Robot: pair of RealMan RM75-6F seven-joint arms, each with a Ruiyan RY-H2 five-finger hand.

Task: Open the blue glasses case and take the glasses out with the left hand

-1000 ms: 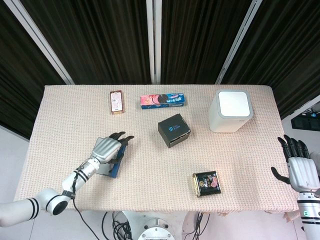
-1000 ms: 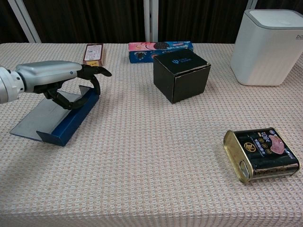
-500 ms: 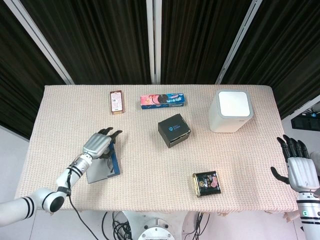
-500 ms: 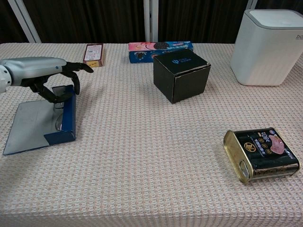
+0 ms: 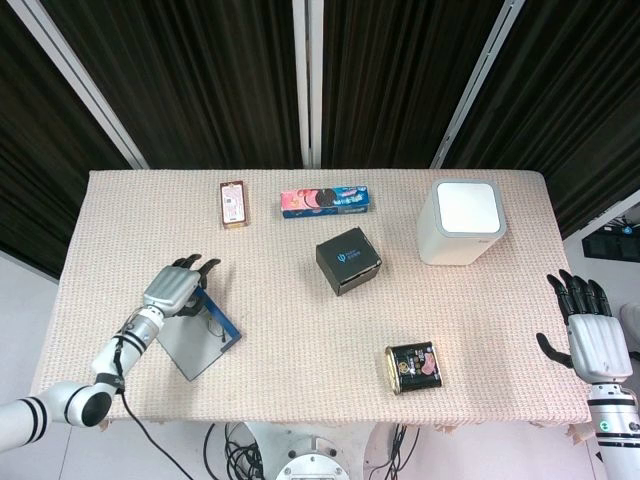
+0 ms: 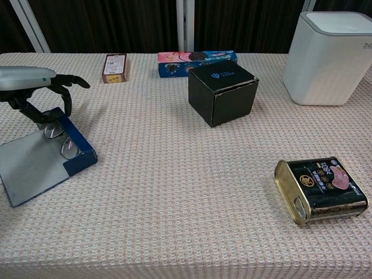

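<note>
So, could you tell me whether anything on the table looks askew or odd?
Only the tin stands out: it lies on its side near the front edge. The case sits open and skewed under the left hand, glasses inside, as the task expects.

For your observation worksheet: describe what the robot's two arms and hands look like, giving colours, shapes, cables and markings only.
Both hands have a silver-grey shell on the back and black fingers: left hand, right hand. The left arm is white and rounded with black bands, and a thin black cable runs along its forearm. Only a short white wrist with a small green mark shows of the right arm.
</note>
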